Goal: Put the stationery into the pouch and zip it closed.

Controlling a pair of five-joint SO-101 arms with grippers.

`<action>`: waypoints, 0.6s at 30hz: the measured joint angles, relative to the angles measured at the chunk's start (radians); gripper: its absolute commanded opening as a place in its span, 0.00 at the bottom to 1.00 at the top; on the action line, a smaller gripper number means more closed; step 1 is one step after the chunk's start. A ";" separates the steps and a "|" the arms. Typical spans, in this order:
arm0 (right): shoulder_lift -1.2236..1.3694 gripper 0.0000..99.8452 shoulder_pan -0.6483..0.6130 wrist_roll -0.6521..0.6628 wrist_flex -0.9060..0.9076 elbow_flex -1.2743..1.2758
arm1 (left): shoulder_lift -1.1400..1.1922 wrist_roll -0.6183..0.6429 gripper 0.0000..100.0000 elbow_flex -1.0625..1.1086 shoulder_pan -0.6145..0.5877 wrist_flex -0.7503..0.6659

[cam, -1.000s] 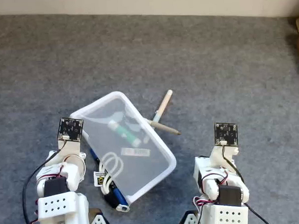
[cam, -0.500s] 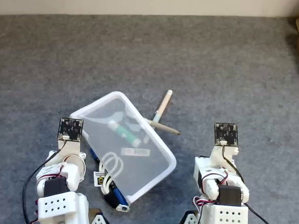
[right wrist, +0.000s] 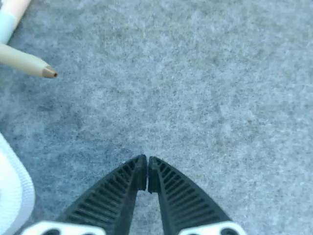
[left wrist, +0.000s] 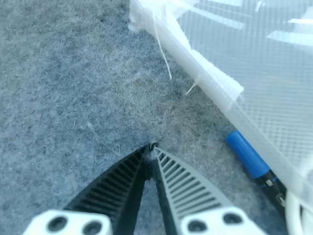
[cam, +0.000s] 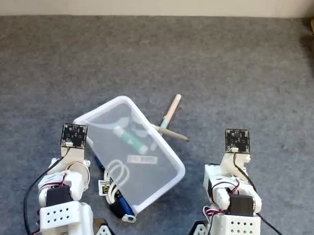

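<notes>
Two crossed pens (cam: 162,128) lying against the pouch (cam: 130,149) could scatter across the grey desk (cam: 232,58) if a pinch catches only one, and the limp pouch may slide when nudged. The right end effector (right wrist: 147,159), clenched and empty, sits near the pens' closest tip. The left end effector (left wrist: 151,147), likewise clenched on nothing, is near the pouch's edge and a blue pen (left wrist: 247,155).

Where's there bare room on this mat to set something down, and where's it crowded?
Bare: the grey felt mat between the translucent white mesh pouch and the far wall, and right of the crossed beige pen and white-and-teal pen. Crowded: around the pouch and the blue marker at its near edge.
</notes>
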 measured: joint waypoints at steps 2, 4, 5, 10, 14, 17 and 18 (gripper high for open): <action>0.000 0.01 0.000 0.000 0.000 0.000 | 0.000 0.000 0.02 0.000 0.000 0.000; 0.000 0.01 0.000 0.000 0.000 0.000 | 0.000 0.000 0.02 0.000 0.000 0.000; 0.000 0.01 0.000 0.000 0.000 0.000 | 0.000 0.000 0.03 0.000 0.000 0.000; 0.000 0.01 0.000 0.000 0.000 0.000 | 0.000 0.000 0.03 0.000 0.000 0.000; 0.000 0.01 0.000 0.000 0.000 0.000 | 0.000 0.000 0.02 0.000 0.003 0.000; 0.000 0.01 0.000 0.000 0.000 0.000 | 0.000 0.000 0.02 -0.011 0.008 0.000; 0.000 0.01 0.000 0.000 0.000 0.000 | 0.000 0.000 0.02 -0.018 0.008 0.000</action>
